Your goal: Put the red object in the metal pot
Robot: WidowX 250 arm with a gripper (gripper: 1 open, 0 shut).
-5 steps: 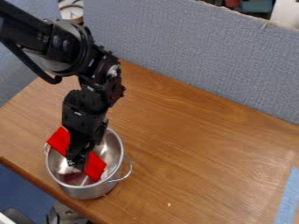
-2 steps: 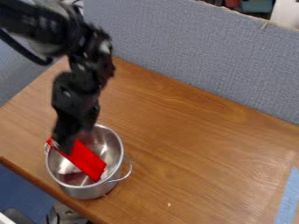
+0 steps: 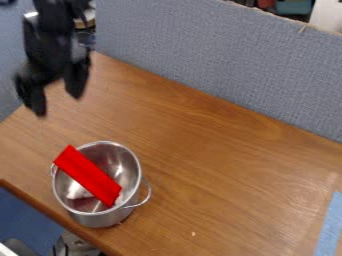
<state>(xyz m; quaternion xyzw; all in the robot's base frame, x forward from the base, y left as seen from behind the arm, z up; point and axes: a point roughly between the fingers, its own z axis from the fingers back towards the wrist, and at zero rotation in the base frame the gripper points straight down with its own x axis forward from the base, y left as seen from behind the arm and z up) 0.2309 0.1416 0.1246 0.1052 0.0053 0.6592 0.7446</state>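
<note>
The red object (image 3: 86, 173) is a flat red block lying slanted inside the metal pot (image 3: 130, 201), its upper end resting over the pot's left rim. The shiny pot stands near the table's front left edge. My gripper (image 3: 54, 92) hangs well above and to the upper left of the pot, blurred, with its two dark fingers spread apart and nothing between them. It is open and clear of both the block and the pot.
The wooden table (image 3: 227, 150) stretches to the right of the pot. A grey-blue partition wall (image 3: 227, 50) runs along the far side. The table's front edge lies just below the pot.
The gripper let go of the red block and rose up and to the left, away from the pot. The block now lies in the pot on its own.
</note>
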